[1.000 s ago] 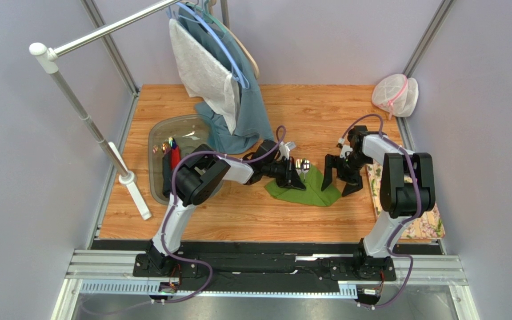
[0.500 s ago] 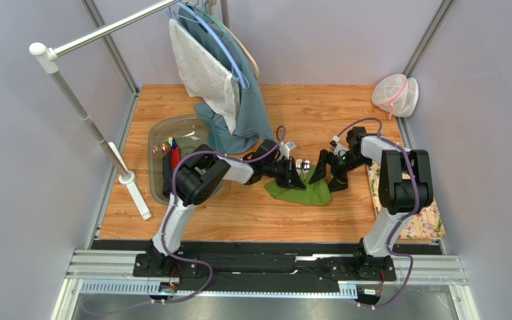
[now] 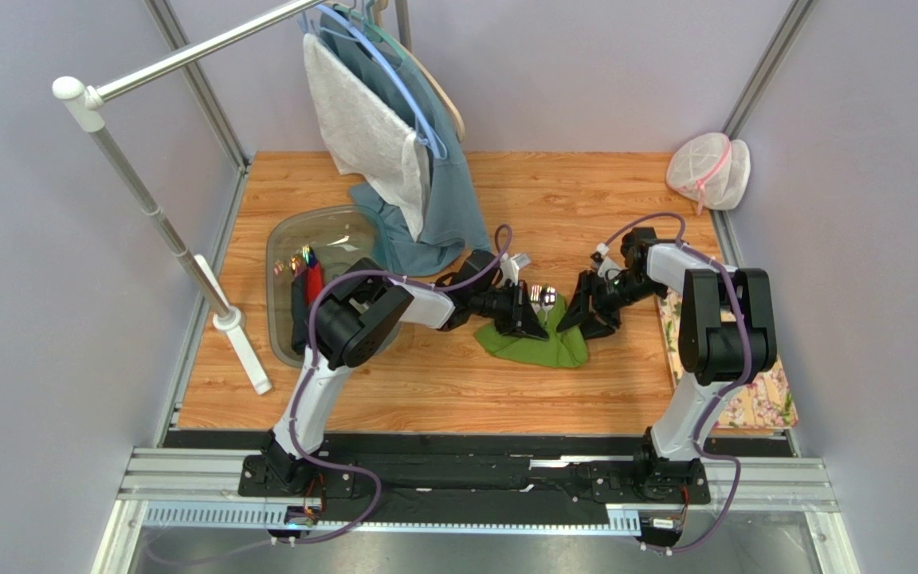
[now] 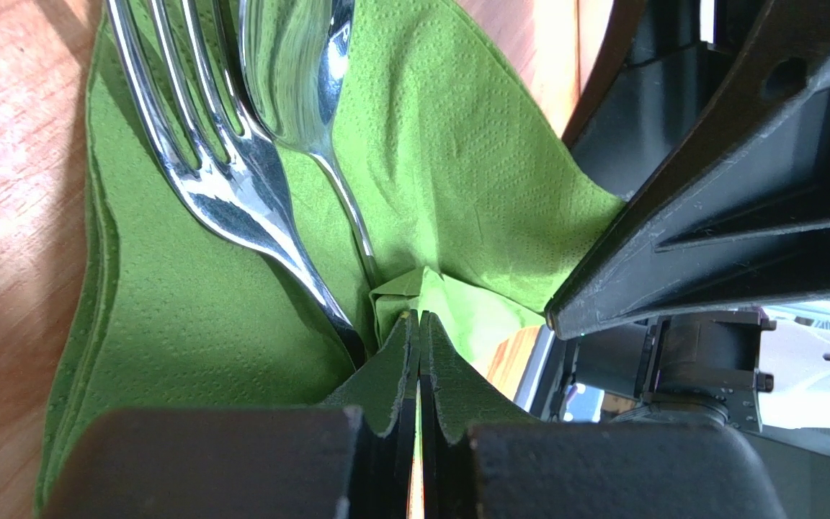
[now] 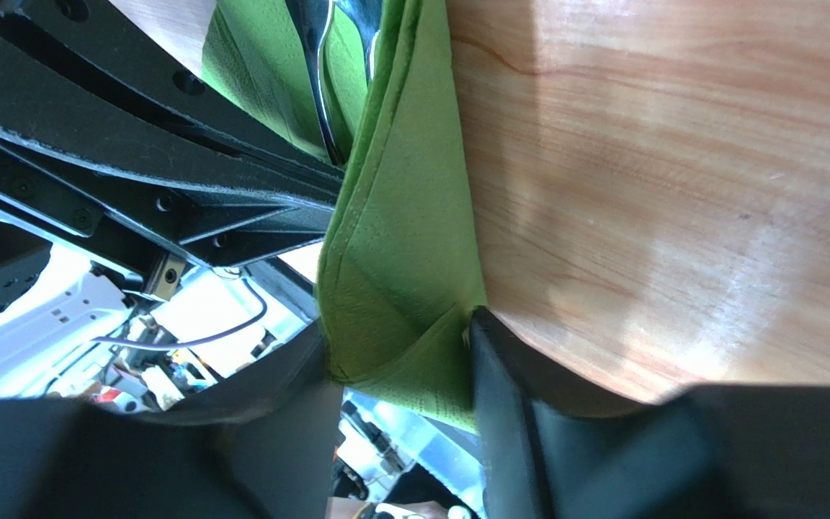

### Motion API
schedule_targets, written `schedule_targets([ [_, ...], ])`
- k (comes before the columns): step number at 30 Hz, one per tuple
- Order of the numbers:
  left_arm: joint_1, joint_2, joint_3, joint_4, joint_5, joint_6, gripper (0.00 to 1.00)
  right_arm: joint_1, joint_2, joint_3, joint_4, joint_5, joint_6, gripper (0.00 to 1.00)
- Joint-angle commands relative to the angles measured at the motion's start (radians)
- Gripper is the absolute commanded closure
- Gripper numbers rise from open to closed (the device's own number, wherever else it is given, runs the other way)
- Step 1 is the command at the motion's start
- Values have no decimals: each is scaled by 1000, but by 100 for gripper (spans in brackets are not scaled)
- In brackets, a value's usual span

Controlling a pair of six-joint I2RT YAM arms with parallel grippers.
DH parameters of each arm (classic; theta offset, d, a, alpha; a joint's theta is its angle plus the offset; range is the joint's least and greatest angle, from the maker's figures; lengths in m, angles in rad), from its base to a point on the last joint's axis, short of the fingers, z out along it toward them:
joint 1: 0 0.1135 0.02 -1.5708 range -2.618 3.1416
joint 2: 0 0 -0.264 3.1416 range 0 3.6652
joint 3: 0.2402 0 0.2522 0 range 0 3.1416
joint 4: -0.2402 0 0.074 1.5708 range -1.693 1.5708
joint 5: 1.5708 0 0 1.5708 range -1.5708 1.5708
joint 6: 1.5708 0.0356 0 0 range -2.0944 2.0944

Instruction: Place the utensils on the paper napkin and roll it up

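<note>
The green paper napkin (image 3: 554,344) lies rumpled on the wooden table between both arms. A metal fork (image 4: 214,184) and spoon (image 4: 300,76) rest on it; in the top view they glint as utensils (image 3: 538,293) at its far edge. My left gripper (image 3: 533,316) is shut, its tips (image 4: 419,316) pinching a raised fold of the napkin (image 4: 452,141) beside the fork's handle. My right gripper (image 3: 580,313) is at the napkin's right edge. Its jaws (image 5: 403,335) stand partly open, with a folded corner of the napkin (image 5: 409,249) between them.
A clear plastic tub (image 3: 308,227) with small items stands at the left. A teal garment (image 3: 434,191) hangs from a rack (image 3: 147,203) at the back. A mesh bag (image 3: 709,171) sits far right, and a flowered mat (image 3: 766,401) lies under the right arm.
My right gripper has moved left onto the napkin's right edge and its jaws have narrowed around the corner. The left gripper has stayed shut in place.
</note>
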Motion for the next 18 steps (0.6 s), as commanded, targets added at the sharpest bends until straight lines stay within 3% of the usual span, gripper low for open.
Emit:
schedule_targets([
  [1,6,6,31,27,2,-10,99,11,-16,39,-22,-7,16,67],
  [4,6,6,31,29,2,-13,99,29,-4,56,-22,-21,21,78],
  [8,6,5,34,31,2,-16,99,52,22,71,-21,-31,30,85],
  [18,6,-24,29,35,6,-36,99,75,96,120,21,-8,66,93],
])
